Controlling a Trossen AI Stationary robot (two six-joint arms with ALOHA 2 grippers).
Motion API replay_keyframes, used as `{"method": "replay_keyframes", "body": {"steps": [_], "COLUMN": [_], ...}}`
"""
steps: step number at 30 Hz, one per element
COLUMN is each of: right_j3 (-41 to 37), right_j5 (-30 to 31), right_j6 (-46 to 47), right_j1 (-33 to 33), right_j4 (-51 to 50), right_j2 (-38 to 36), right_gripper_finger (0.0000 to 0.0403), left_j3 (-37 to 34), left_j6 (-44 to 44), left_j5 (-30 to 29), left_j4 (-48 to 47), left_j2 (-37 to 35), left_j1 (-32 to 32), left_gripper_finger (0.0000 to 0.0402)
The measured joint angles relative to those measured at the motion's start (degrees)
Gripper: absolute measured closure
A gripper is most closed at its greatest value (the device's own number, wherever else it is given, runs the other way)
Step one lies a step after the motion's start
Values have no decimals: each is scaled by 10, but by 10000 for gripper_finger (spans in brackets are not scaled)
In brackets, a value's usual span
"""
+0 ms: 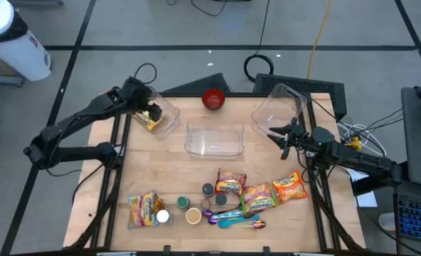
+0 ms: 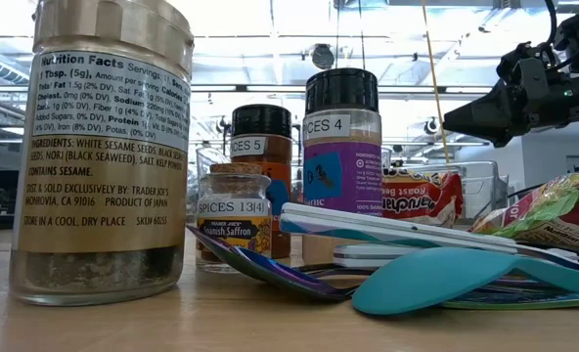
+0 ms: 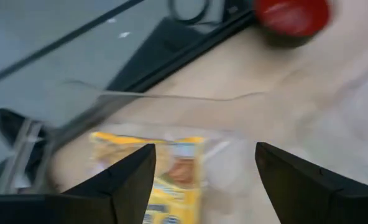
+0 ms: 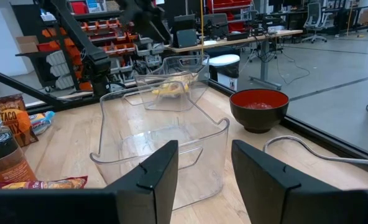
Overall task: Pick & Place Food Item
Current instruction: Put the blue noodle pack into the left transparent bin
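A yellow food packet [image 3: 171,177] lies inside a clear plastic container [image 1: 166,114] at the table's far left; in the high view the yellow food packet [image 1: 152,121] shows under the arm. My left gripper [image 3: 202,180] hangs open just above it, pointing slantwise down, one finger over the packet and clear of it. My right gripper [image 4: 202,168] waits open and level at the table's right, with nothing between its fingers, facing the middle clear container [image 4: 165,155].
A red bowl [image 1: 212,98] stands at the far edge, and a third clear container [image 1: 278,107] at the far right. Three food packets [image 1: 259,197] lie near right, another packet [image 1: 143,210] near left. Spice jars [image 1: 193,215] and spoons [image 1: 235,219] crowd the near edge.
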Motion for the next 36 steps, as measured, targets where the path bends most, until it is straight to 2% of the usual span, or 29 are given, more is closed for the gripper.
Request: {"method": "replay_keyframes", "body": {"steps": [9, 12, 24, 30, 36], "right_j3": [0, 0, 0, 0, 0], "right_j5": [0, 0, 0, 0, 0], "right_j6": [0, 0, 0, 0, 0], "right_j1": [0, 0, 0, 0, 0], "right_j4": [0, 0, 0, 0, 0], "right_j2": [0, 0, 0, 0, 0], "right_gripper_finger": [261, 261, 261, 261, 261], "left_j3": [9, 9, 9, 2, -35], "left_j6": [-42, -33, -32, -82, -170], "left_j5": [185, 226, 236, 230, 173], "left_j4": [-26, -28, 8, 7, 5], "left_j2": [-86, -109, -122, -118, -118], "left_j1": [-83, -126, -352, -453, -528], "left_gripper_finger": [123, 127, 128, 128, 128]}}
